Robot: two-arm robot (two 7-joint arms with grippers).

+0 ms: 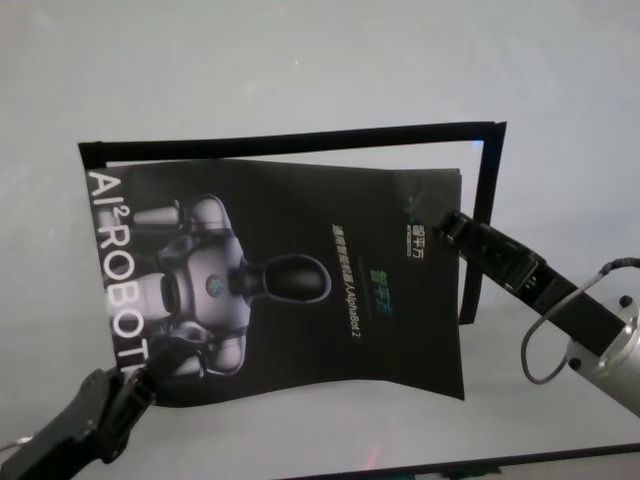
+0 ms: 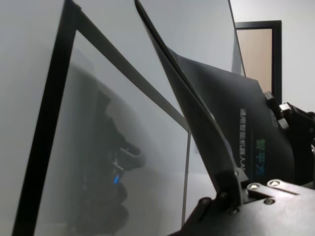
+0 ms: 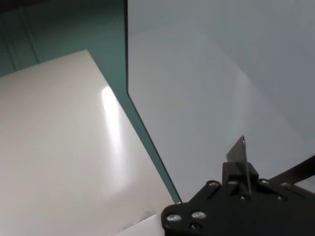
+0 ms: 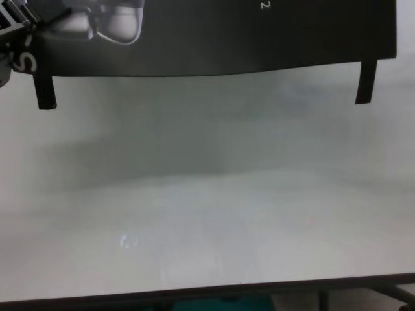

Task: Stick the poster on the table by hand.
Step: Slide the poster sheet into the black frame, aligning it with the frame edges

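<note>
The left claw [image 1: 148, 372] reaches up from the poster's [image 1: 300, 270] near-left corner and pinches it, while the right claw [image 1: 418, 207] stretches in from the right, clamped on its far-right corner.

poster [image 1: 300, 280] above table [image 1: 300, 70], between grippers

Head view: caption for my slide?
Both tools, left and right, hold the poster over the table.
</note>
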